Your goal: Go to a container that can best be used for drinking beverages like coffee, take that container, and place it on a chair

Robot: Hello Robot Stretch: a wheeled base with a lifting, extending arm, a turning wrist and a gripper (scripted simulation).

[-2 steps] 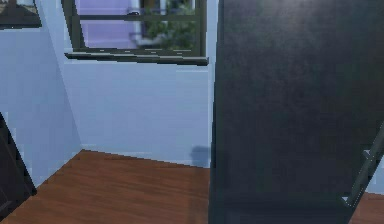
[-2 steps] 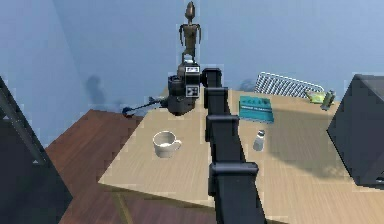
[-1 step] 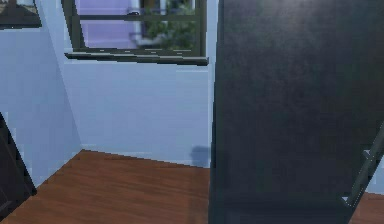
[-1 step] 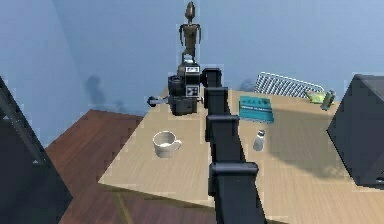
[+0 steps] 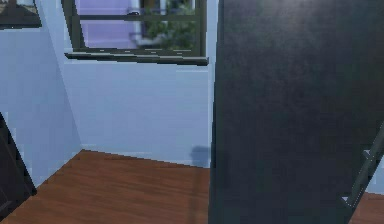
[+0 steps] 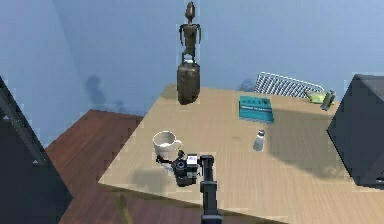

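Looks like a home room here: blue walls (image 5: 140,110), a window (image 5: 135,30), wood floor (image 5: 120,190); a tabletop (image 6: 300,160) too, carrying a tall dark statue (image 6: 188,80).

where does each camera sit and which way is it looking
Forward view: on the robot, looking ahead and somewhat down at a window, blue wall, wooden floor and a dark panel.
Arm side view: on the robot's body, looking out to the arm's side at a table with a white mug and statue; the arm and tool show.
Shared: blue wall and wooden floor; the dark panel may recur at the arm side view's left edge.
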